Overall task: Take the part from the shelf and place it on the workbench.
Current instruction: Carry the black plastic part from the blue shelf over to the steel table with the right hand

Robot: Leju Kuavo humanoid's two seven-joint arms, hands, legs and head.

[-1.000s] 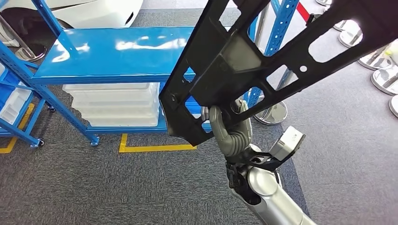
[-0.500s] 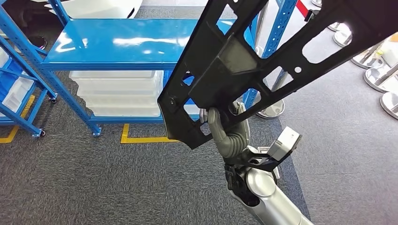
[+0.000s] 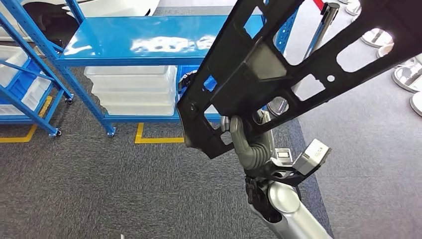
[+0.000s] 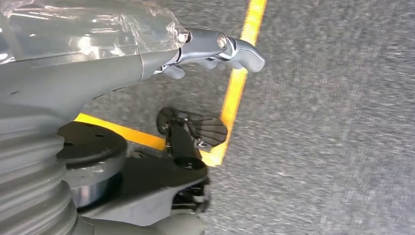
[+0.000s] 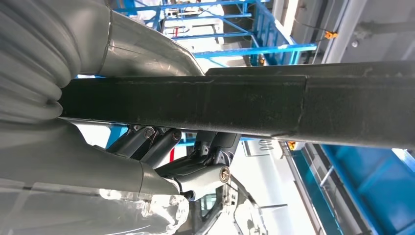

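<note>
Right hand (image 3: 249, 142): we grip the black part (image 3: 278, 64) at frame centre.
Left hand (image 4: 98, 63): we hold nothing, fingers apart.
Shelf (image 3: 149, 40): upper left.

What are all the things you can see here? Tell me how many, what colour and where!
Part: one, black, flat frame with cut-out holes, held up off the floor in front of the shelf.
Shelf: one main blue rack behind the part; more blue racking at the far left.
Bins: a stack, white, on the shelf's lower level.
Floor tape: yellow lines on the grey carpet by the shelf's feet.
Stanchion bases: several, shiny silver, far right on the floor.
Right hand: one, grey, gripping the part's lower edge.
Left hand: one, grey, hanging over the carpet, holding nothing.
</note>
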